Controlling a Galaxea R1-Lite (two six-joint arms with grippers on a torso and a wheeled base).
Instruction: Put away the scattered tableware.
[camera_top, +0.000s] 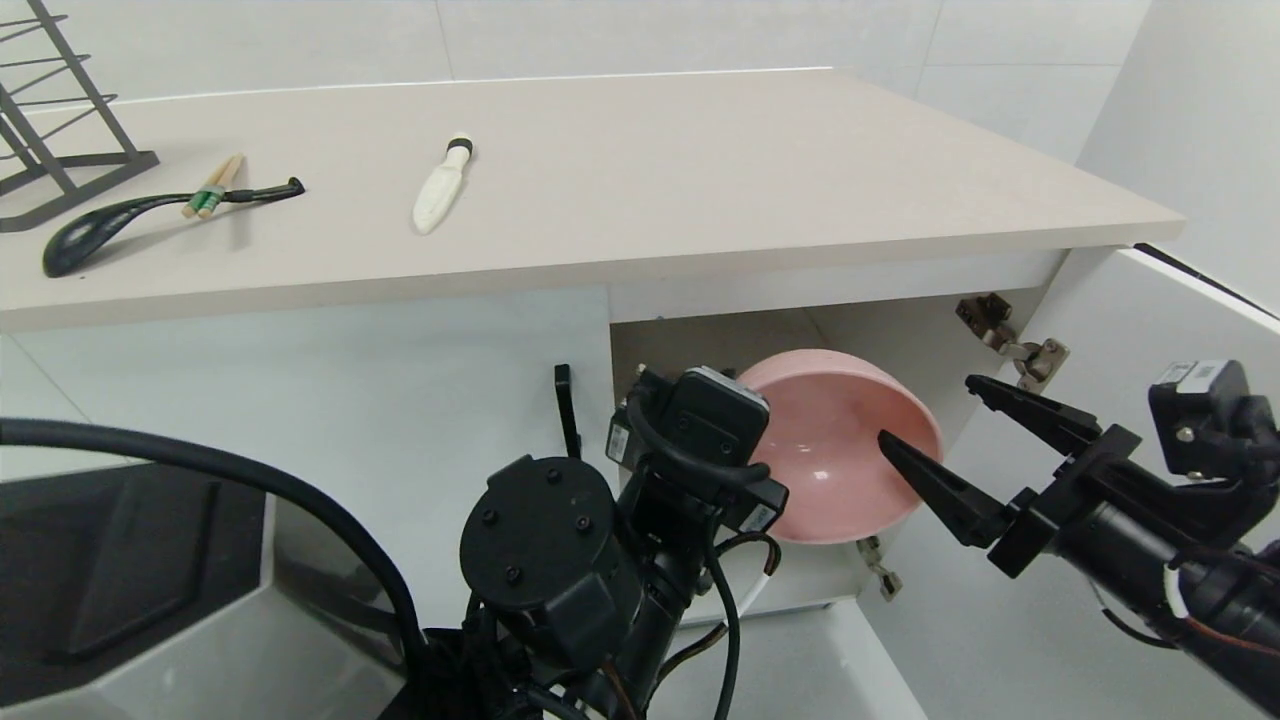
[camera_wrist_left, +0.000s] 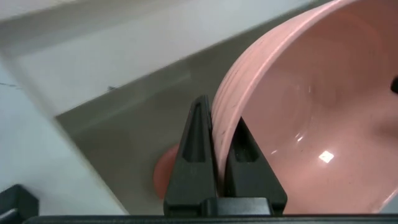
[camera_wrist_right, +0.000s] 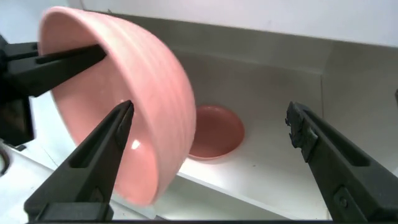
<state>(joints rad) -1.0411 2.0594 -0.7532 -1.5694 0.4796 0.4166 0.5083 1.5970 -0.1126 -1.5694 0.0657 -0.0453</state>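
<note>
Head above; both wrists near bowl (camera_top: 840, 450)

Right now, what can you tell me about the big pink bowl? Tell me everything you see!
The pink bowl is round and deep, with fine ridges outside and a shiny, smooth inside; it looks like plastic or glazed ceramic. It is tipped on its side at the open cabinet under the counter. The jaws of the left gripper are shut on its rim, holding it up. The open right gripper is close beside it.

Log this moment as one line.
left gripper shut on pink bowl rim | bowl tilted at open cabinet | right gripper open near bowl | smaller pink bowl inside cabinet
</note>
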